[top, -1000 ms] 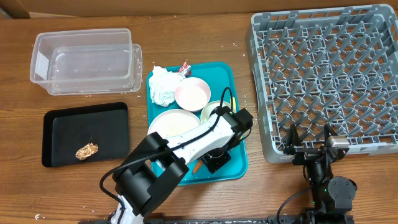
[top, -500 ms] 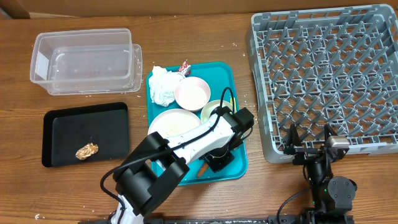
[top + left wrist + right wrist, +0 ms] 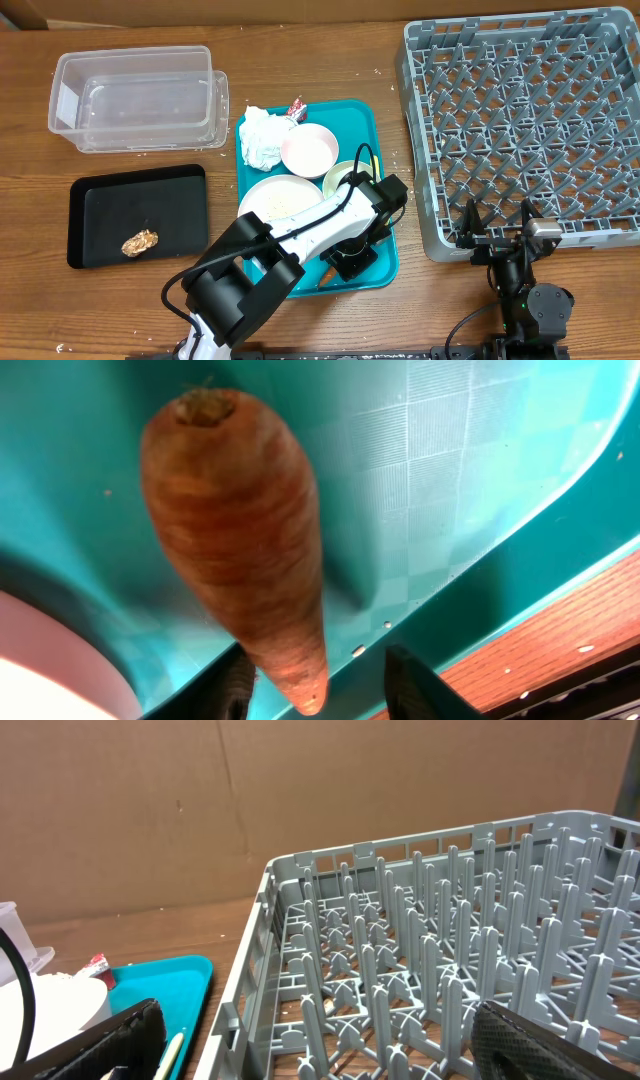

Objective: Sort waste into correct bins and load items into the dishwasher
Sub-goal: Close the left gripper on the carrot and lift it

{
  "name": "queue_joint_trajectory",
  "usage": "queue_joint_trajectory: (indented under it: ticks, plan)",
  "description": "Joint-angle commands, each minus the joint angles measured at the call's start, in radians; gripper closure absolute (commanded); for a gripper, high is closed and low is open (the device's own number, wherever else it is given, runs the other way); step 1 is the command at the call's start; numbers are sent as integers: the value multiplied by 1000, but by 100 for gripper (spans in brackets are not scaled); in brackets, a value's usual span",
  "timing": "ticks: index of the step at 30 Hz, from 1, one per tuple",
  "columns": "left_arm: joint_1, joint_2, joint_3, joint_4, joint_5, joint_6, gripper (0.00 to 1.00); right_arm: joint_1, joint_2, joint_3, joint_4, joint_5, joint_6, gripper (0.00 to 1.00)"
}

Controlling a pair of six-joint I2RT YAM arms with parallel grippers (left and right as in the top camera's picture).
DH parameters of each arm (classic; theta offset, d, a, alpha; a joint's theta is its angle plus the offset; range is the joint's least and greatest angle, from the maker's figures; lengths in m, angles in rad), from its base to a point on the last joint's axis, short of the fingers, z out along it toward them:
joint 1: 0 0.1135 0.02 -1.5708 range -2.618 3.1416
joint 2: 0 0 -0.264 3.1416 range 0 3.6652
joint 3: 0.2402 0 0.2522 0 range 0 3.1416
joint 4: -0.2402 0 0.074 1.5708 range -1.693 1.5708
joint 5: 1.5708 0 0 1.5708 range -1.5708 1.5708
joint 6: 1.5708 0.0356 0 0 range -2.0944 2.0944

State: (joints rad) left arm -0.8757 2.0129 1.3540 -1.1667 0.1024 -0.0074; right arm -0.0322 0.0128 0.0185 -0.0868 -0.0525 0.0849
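An orange carrot piece [image 3: 240,550] lies on the floor of the teal tray [image 3: 375,130], near its front rim. My left gripper [image 3: 322,682] is down over it, open, with the carrot's thin tip between the fingers. The left finger [image 3: 235,685] is at the carrot's side and the right finger [image 3: 415,678] stands off it with a gap. From overhead the left gripper [image 3: 338,264] hides most of the carrot. My right gripper [image 3: 497,220] rests open and holds nothing at the front edge of the grey dish rack [image 3: 520,130].
On the teal tray are a crumpled napkin [image 3: 262,138], a red-and-white wrapper [image 3: 298,109], a pink plate [image 3: 308,150], a white plate [image 3: 278,198] with rice, a green cup [image 3: 342,178] and a yellow spoon [image 3: 362,160]. The clear tub [image 3: 135,98] stands back left. The black tray [image 3: 110,210] holds a brown chunk [image 3: 140,242].
The left gripper's jaws have narrowed around the carrot, and the carrot has shifted slightly on the tray. The right arm has not moved.
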Motion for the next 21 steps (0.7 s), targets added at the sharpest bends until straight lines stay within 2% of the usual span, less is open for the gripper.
queue_joint_trajectory:
  ticks: [1, 8, 10, 11, 13, 17, 21]
  plan:
    - [-4, 14, -3, -3, 19, -19, 62, -1, -10, -10, 6, -2, -3, 0]
    - [-9, 14, -3, 2, 17, -24, 68, -1, -10, -10, 6, -2, -3, 0]
    - [-9, 14, -3, 14, -13, -66, 54, -1, -10, -10, 6, -2, -3, 0]
    - [-9, 14, -3, 21, -26, -77, 52, -1, -10, -10, 6, -2, -3, 0]
    - [-9, 14, -3, 32, -32, -79, 55, -1, -10, -10, 6, -2, -3, 0]
    - [-10, 14, -3, 47, -24, -79, 51, -1, -10, -10, 6, -2, -3, 0]
    - [-12, 14, -3, 53, -24, -79, 54, -1, -10, -10, 6, -2, -3, 0]
